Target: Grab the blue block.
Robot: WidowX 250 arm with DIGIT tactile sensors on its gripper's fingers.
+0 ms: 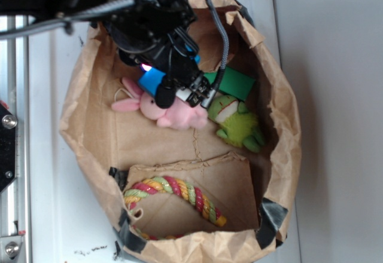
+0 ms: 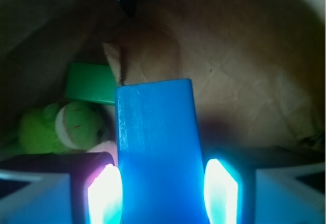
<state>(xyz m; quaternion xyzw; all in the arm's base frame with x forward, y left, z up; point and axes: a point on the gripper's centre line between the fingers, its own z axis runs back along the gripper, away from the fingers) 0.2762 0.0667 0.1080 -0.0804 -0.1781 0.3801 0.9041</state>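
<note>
Inside the brown paper bag (image 1: 90,119), your gripper (image 2: 162,193) clasps the blue block (image 2: 158,152) between both pads, its long axis running straight ahead.

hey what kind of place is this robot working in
Probably a lab test setup, not a home: a torn-open brown paper bag on a white surface serves as a bin of toys, holding a pink plush bunny, a green plush frog and a rope toy. The pincer straddles the blue block.
</note>
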